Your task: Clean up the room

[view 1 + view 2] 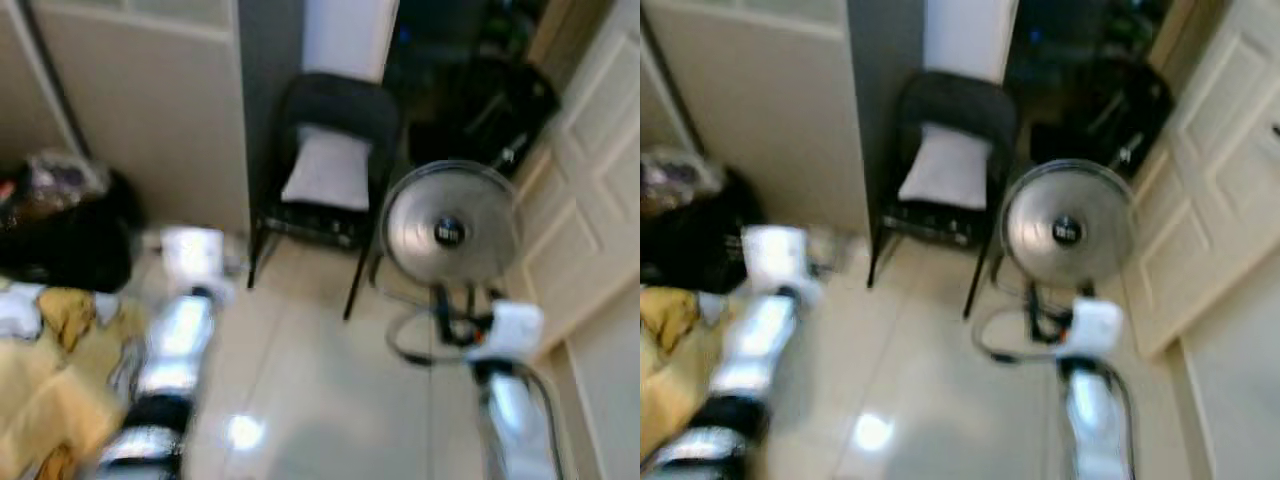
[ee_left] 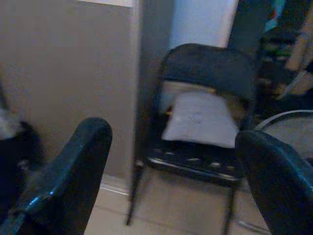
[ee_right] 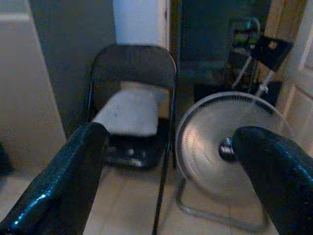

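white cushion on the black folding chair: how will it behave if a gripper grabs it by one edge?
The white cushion looks soft and puffy, so it would probably sag and fold rather than stay flat. It likely weighs little for its bulk. It leans loosely on the black folding chair, seemingly unfastened, so it should lift free, though it may slide off the seat if only pushed.

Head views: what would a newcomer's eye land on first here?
A black folding chair with a pale cushion on its seat stands against the wall. To its right, a round silver floor fan sits on the tiled floor. A yellow cloth heap lies at far left.
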Robot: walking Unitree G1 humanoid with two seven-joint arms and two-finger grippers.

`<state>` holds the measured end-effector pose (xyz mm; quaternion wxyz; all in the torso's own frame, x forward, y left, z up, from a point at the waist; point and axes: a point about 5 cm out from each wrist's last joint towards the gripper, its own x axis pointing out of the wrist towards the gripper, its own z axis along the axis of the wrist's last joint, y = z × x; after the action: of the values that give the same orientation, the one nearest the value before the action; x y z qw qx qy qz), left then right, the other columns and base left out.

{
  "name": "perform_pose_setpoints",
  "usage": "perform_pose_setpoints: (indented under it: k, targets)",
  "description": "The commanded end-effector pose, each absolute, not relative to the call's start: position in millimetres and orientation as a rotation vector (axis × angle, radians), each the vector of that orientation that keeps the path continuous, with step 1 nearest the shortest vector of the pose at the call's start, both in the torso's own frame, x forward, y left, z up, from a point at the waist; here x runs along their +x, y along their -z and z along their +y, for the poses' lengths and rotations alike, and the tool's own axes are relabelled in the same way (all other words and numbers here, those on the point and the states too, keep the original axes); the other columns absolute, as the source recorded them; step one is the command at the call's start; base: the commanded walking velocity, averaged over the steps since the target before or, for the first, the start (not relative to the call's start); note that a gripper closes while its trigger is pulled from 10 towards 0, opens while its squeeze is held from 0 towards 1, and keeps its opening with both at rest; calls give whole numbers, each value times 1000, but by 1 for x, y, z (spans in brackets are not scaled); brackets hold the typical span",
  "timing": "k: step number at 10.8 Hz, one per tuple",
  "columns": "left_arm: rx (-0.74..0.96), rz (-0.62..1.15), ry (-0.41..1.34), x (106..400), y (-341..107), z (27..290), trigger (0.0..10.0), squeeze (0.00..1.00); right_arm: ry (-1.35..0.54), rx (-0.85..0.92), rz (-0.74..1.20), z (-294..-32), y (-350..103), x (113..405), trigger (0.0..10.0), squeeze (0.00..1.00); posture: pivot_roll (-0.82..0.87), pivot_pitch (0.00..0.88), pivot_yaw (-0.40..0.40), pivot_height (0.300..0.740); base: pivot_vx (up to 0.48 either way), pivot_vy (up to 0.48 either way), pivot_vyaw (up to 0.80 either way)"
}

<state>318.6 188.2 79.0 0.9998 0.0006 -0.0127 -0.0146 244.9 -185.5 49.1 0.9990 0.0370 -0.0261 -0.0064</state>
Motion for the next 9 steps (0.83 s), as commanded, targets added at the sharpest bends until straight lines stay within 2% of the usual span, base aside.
perform_pose_setpoints:
  k: [1,2,4,6,9]
  targets:
    - [-17,-103,124,326,-97,164,10000,0,46,60,-94,-202,-63,251,10000,0,-72,0,-50,740,454,0,0]
    - [-37,-109,177,326,-99,152,10000,0,28,62,-104,-198,-69,257,10000,0,-73,0,-49,740,454,0,0]
    - [-57,-78,157,327,-94,153,10000,0,28,74,-77,-194,-63,255,10000,0,-68,0,-47,740,456,0,0]
    - [-22,-9,154,324,-83,157,10000,0,7,78,-21,-186,-52,251,10000,0,-59,0,-41,740,0,0,0]
    - [-26,1,166,321,-80,156,10000,0,3,86,-23,-184,-52,253,10000,0,-49,0,-46,740,0,0,0]
